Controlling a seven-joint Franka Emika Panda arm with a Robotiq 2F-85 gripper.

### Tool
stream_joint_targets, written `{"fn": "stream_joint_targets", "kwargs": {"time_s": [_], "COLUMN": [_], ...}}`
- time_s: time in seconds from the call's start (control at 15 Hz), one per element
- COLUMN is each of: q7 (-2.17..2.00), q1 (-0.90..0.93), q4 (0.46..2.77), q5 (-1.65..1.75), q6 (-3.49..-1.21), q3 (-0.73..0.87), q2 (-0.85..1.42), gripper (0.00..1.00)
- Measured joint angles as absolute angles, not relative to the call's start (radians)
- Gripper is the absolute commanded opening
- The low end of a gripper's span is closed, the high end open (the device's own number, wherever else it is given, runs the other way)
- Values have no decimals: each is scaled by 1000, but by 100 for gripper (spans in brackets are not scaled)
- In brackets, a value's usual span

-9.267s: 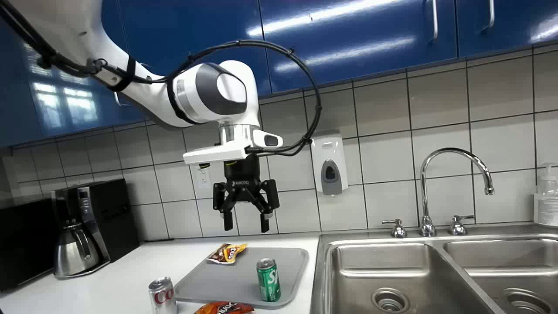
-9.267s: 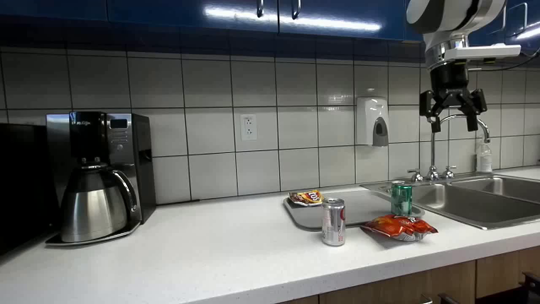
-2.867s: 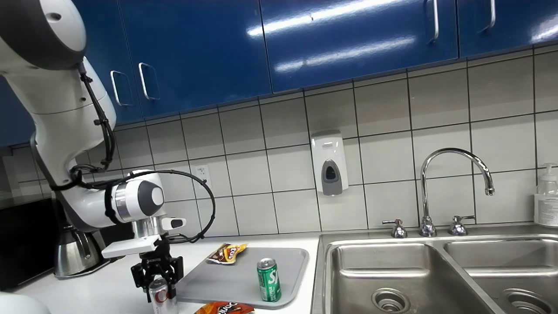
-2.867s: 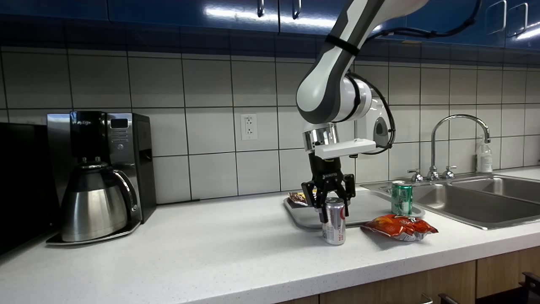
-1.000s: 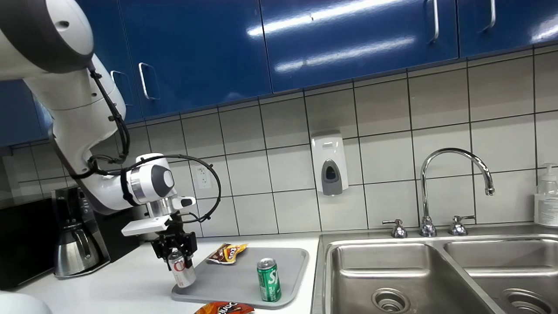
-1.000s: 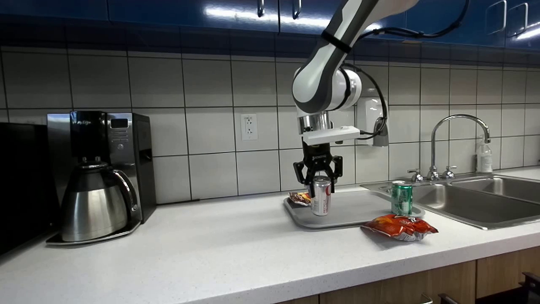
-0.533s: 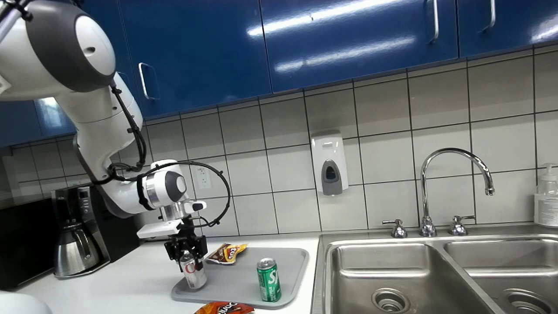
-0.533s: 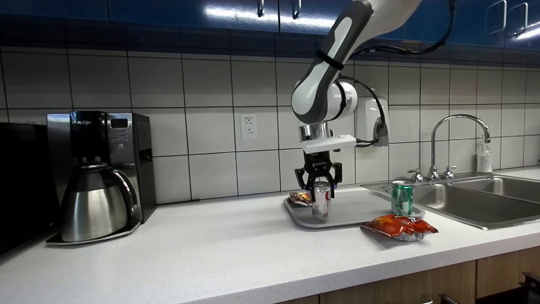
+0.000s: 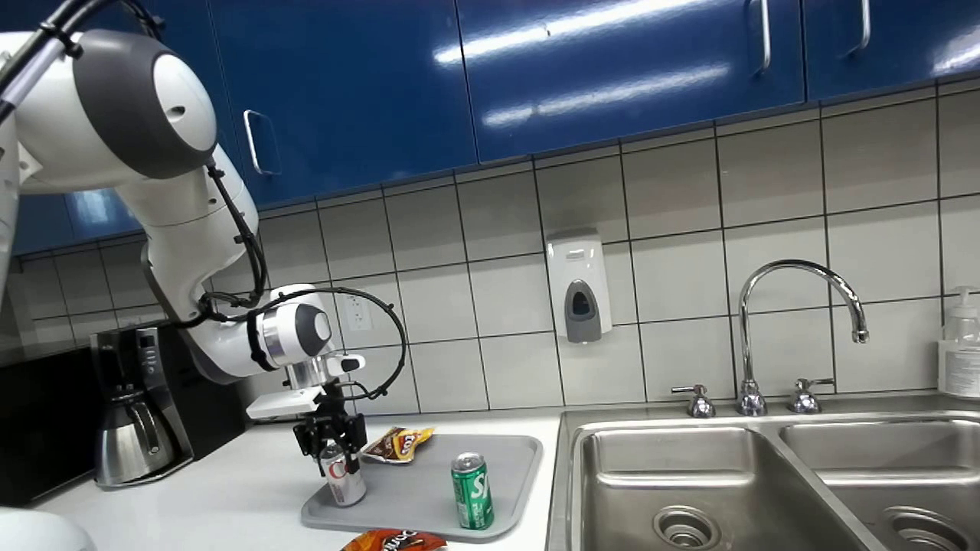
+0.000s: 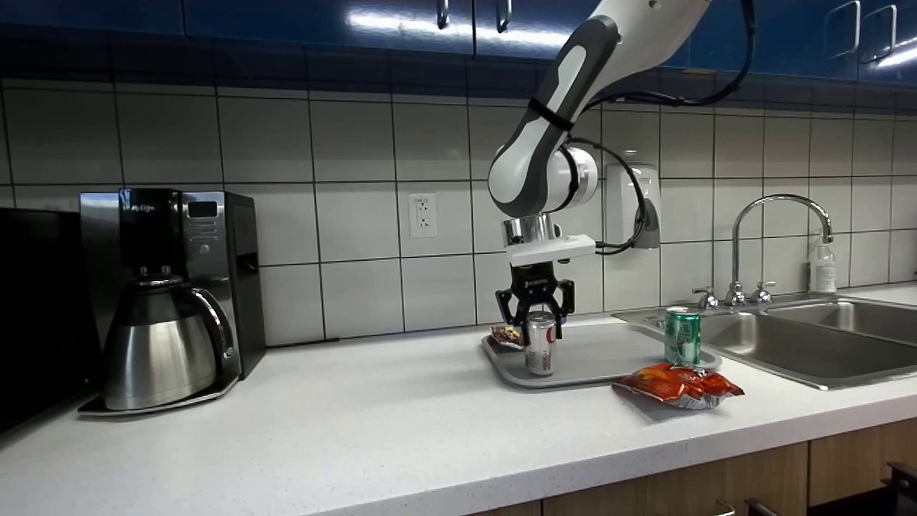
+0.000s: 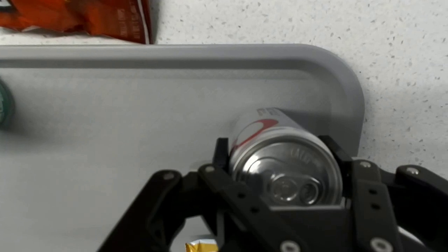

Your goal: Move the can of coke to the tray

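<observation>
In an exterior view the camera stands well back on the sink (image 9: 727, 490) side of the tray (image 9: 409, 490) and faces the tile wall (image 9: 505, 306) behind it. In an exterior view it stands well back on the coffee pot (image 10: 161, 358) side of the tray, facing the wall too. Both share the tray, sink, pot and wall. The wrist view looks down from close over the tray, with the tray edge away from the wall at the top.

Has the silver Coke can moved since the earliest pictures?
Yes. In an exterior view, the silver Coke can has gone from the counter outside the unmoved tray to inside its rim, back toward the tiled wall.
</observation>
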State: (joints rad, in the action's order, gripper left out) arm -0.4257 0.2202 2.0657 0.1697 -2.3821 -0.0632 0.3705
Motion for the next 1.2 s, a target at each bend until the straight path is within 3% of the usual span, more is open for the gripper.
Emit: {"fn": "stream_joint_targets", "kwargs": {"time_s": [0.13,1.2], "q7": [-431,-468], "q1": [227,235], "q4": [2058,2053], "q5": [170,197], "q6": [-2380,-2412], "q3": [-63,-8], "q2": [370,316], "gripper": [100,100]}}
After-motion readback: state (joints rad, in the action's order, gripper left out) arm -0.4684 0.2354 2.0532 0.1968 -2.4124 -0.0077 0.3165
